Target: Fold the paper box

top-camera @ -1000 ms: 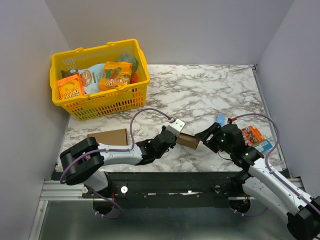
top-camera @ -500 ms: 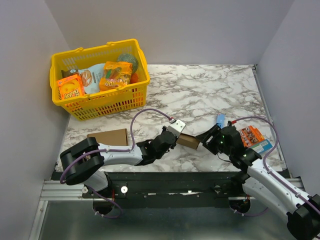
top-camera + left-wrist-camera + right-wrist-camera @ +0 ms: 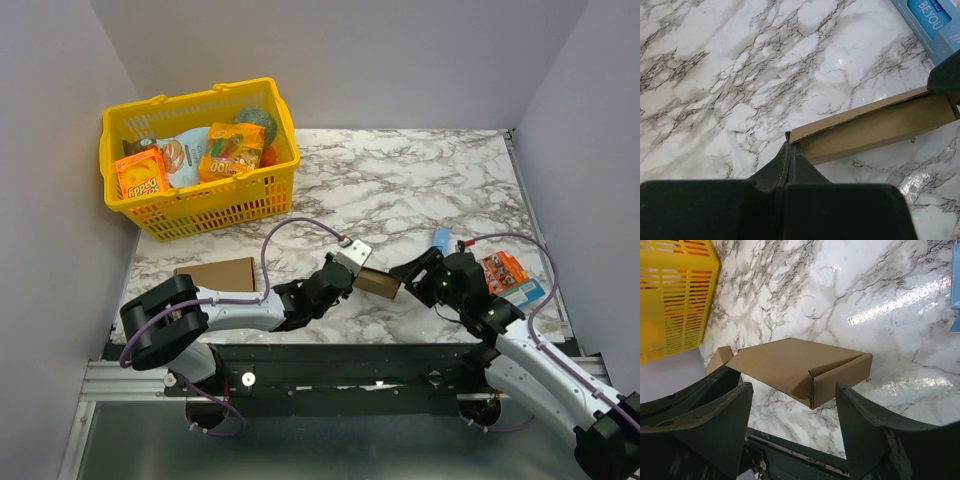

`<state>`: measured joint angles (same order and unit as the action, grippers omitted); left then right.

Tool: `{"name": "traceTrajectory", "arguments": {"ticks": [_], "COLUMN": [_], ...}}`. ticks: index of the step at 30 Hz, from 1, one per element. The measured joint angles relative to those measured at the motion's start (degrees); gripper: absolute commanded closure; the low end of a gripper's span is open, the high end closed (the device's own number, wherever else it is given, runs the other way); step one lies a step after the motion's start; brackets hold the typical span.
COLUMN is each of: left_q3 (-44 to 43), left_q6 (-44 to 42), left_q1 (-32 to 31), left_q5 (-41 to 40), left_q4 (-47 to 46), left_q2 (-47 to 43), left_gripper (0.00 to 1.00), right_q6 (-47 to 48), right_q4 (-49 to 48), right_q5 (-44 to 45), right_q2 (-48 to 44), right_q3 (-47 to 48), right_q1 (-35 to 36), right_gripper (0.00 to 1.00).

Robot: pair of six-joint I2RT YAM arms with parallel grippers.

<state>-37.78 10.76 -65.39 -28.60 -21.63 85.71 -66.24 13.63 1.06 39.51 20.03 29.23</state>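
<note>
We see the left pincer (image 3: 352, 274) pressed together, with no gap between its fingers (image 3: 770, 170). Its tip touches one end corner of the paper box (image 3: 377, 283). Whether a sliver of cardboard is caught in the tip, we cannot tell. From that tip the box runs off to the right as a long, low brown shape lying on the marble table (image 3: 420, 180), with a flap edge raised along its upper side.

The right pincer (image 3: 412, 274) stands spread at the opposite end of the box. In its own camera the box lies just ahead, between the two fingers (image 3: 715, 410). Its lid is partly raised and a short upright wall is turned toward the right-hand finger. Neither finger is seen touching it there. In the left wrist view a dark finger overlaps the box's far end, and we cannot tell if they meet.

Just beyond the right pincer lies a small blue pack (image 3: 441, 238), and to its outer side an orange packet (image 3: 503, 270). On the left pincer's outer side, beside its arm, lies a flat cardboard sheet (image 3: 215, 273). Well beyond it stands a yellow basket (image 3: 215, 205) with snack packs inside.
</note>
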Motion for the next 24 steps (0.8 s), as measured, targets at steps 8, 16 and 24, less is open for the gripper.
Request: {"name": "traceTrajectory", "arguments": {"ticks": [8,16,24], "left_q3": [0.0,0.0,-0.3], "left_q6": [0.1,0.1,0.1], "left_q1": [-0.6,-0.7,-0.7], "left_q5": [0.1,0.1,-0.1], "left_q4": [0.0,0.0,0.1], "left_q2": [0.0,0.0,0.3], "left_gripper": [1.00,1.00,1.00], "right_q6": [-1.9,-4.1,-5.2], "right_q4": [-0.9,-2.5,-4.0], "right_q5": [0.2,-0.1,-0.2], "right_q2": [0.5,0.0,-0.5], "right_q3": [-0.5,-2.9,-4.3], "right_q1": [0.0,-0.1,-0.1], "right_gripper": [0.29,0.51,0.68]}}
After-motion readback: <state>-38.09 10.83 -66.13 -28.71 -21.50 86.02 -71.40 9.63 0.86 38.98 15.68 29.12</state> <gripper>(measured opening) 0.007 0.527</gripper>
